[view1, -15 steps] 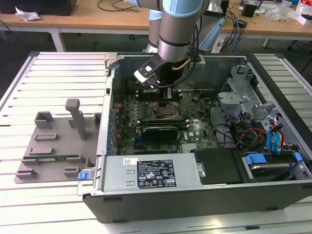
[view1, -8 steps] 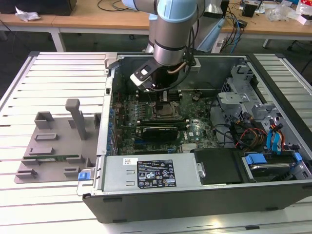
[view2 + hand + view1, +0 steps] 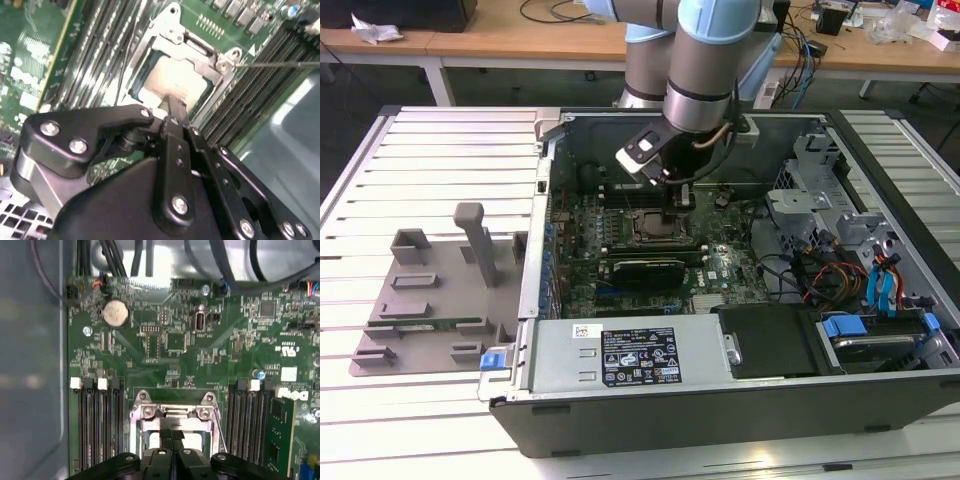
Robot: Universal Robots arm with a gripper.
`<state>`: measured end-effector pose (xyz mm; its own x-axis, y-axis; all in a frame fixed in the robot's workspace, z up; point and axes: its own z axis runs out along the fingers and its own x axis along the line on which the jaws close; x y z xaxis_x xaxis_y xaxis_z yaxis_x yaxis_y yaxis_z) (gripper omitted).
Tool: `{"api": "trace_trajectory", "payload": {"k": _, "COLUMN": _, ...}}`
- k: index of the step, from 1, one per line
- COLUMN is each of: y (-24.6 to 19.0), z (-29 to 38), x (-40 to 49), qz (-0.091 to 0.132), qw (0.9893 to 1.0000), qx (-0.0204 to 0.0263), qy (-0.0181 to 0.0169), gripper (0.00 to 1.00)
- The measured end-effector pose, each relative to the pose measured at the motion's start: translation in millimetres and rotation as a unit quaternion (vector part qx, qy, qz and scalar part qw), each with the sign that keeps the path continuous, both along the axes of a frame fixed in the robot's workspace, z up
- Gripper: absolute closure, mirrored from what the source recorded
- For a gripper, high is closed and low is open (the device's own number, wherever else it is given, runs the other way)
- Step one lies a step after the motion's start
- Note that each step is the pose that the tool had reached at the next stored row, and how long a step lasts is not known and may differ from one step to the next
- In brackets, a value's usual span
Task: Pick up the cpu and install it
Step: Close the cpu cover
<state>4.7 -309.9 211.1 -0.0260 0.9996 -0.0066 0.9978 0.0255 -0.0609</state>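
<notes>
My jaws are pressed together and pinch nothing. The cpu point(image 3: 172, 82) lies flat inside the socket frame point(image 3: 197, 50) on the motherboard point(image 3: 175, 345). It sits directly below the jaw tips, which meet at one edge of its plate. I cannot tell whether they touch it.

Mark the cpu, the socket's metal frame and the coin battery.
Silvery square cpu point(image 3: 172, 80), second wrist view, middle of its top plate.
Metal socket frame point(image 3: 175, 412), first wrist view, bar between its two screws.
Round silver coin battery point(image 3: 115, 314), first wrist view, centre of its face.
</notes>
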Motion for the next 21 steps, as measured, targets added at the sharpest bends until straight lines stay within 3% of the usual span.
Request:
{"api": "trace_trajectory", "payload": {"k": 3, "y": 0.0, "z": 22.8, "x": 0.4, "qz": 0.000, "qw": 1.0000, "qx": 0.0000, "qy": 0.0000, "gripper": 0.89}}
{"api": "trace_trajectory", "payload": {"k": 4, "y": 0.0, "z": 26.8, "x": 0.4, "qz": 0.000, "qw": 1.0000, "qx": 0.0000, "qy": 0.0000, "gripper": 0.89}}
{"api": "trace_trajectory", "payload": {"k": 15, "y": 0.0, "z": 54.7, "x": 0.4, "qz": 0.000, "qw": 1.0000, "qx": 0.0000, "qy": 0.0000, "gripper": 0.89}}
{"api": "trace_trajectory", "payload": {"k": 18, "y": 0.0, "z": 67.9, "x": 0.4, "qz": 0.000, "qw": 1.0000, "qx": 0.0000, "qy": 0.0000, "gripper": 0.89}}
{"api": "trace_trajectory", "payload": {"k": 21, "y": 0.0, "z": 75.0, "x": 0.4, "qz": 0.000, "qw": 1.0000, "qx": 0.0000, "qy": 0.0000, "gripper": 0.89}}
